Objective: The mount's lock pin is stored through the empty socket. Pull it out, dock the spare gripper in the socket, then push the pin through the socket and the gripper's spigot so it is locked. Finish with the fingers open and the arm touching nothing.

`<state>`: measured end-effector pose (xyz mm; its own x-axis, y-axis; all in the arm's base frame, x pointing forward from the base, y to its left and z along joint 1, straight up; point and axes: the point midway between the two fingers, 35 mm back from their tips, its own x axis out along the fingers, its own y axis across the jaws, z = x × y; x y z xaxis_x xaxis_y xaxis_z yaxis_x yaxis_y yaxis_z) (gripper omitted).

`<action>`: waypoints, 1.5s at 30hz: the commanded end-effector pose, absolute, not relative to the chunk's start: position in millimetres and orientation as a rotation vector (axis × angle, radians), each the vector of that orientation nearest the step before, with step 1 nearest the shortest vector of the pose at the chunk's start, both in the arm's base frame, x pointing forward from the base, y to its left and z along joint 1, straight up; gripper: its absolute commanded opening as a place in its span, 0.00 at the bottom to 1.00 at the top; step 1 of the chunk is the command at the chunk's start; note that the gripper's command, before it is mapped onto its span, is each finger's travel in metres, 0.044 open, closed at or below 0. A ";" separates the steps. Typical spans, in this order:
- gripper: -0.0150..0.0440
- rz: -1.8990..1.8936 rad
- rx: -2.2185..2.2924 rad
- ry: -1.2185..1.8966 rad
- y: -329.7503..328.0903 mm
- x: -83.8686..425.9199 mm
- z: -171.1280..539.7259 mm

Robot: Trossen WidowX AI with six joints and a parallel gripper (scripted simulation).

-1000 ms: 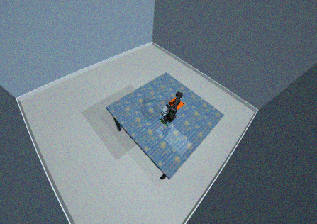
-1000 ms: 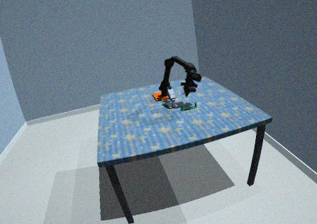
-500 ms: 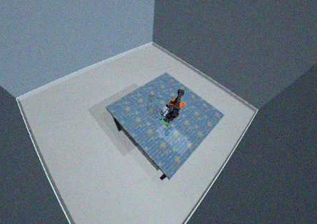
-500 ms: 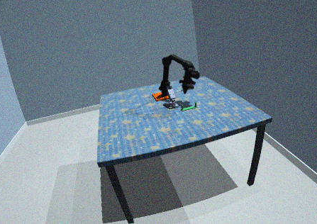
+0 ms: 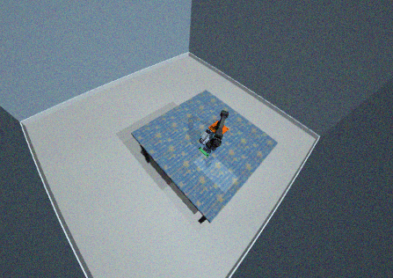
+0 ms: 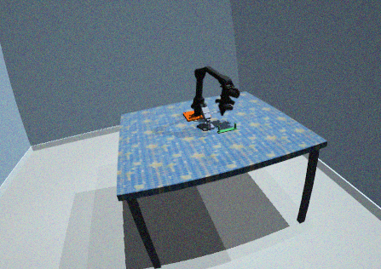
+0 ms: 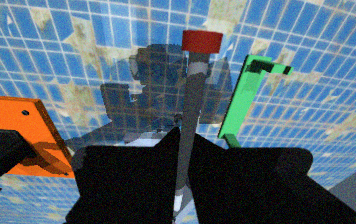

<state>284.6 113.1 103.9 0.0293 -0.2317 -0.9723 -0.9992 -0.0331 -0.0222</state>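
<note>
My gripper [image 6: 222,113] [image 7: 180,131] is shut on the lock pin [image 7: 192,102], a grey rod with a red head [image 7: 202,42]. The pin is clear of the table, its head pointing away from the fingers and its lower part running back between them. A light grey block [image 5: 205,137] [image 6: 205,112] stands on a dark base [image 6: 204,127] beside the gripper in the top and exterior views. It is too small to tell which part is the mount and which the spare gripper. The socket is partly visible in the wrist view, mostly hidden behind the black fingers.
A green bracket [image 5: 203,152] [image 6: 228,128] [image 7: 242,102] with upright ends lies on the table [image 5: 168,151] [image 6: 256,149], near the gripper. An orange plate [image 5: 223,130] [image 6: 190,116] [image 7: 20,120] lies by the arm's base. The arm's shadow falls on the patterned top.
</note>
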 end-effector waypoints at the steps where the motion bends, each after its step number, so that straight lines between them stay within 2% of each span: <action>1: 0.25 1.097 -1.410 1.348 113.6 283.8 90.2; 45: 0.25 1.099 -1.406 1.349 84.1 284.7 80.6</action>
<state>284.2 86.5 80.3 0.0198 -0.2287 -0.9733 -0.9995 -0.0276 -0.0139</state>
